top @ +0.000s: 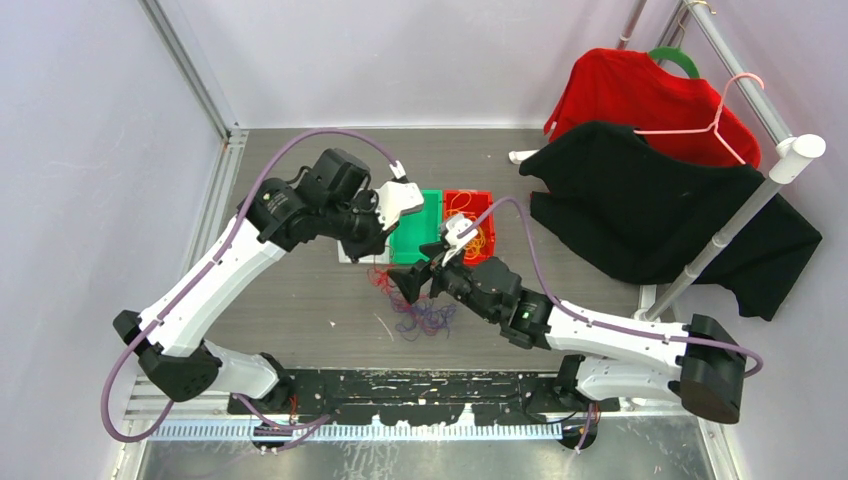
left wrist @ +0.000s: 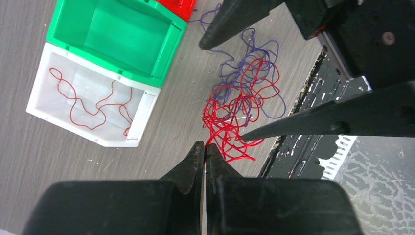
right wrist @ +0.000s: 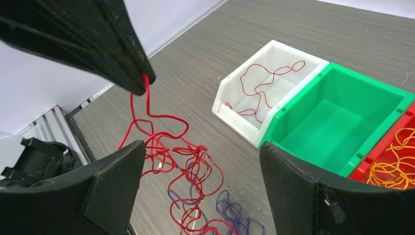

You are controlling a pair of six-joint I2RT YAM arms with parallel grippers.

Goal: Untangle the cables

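Note:
A tangle of red and purple cables (left wrist: 244, 98) lies on the table in front of the bins, also seen in the top view as the clump (top: 420, 315). My left gripper (left wrist: 204, 147) is shut on one red strand, which rises taut from the clump to its tips (right wrist: 142, 78). My right gripper (right wrist: 203, 161) is open, with its fingers (right wrist: 122, 166) on either side of the raised tangle (right wrist: 195, 166) and nothing pinched. In the top view the left gripper (top: 378, 260) and right gripper (top: 418, 268) are close together over the cables.
Three bins stand side by side behind the tangle. The white bin (left wrist: 142, 117) holds one red cable (left wrist: 93, 105), the green bin (left wrist: 161, 58) is empty, and the red bin (right wrist: 362, 169) holds orange cables (right wrist: 396, 156). A clothes rack (top: 700, 250) with garments stands at right.

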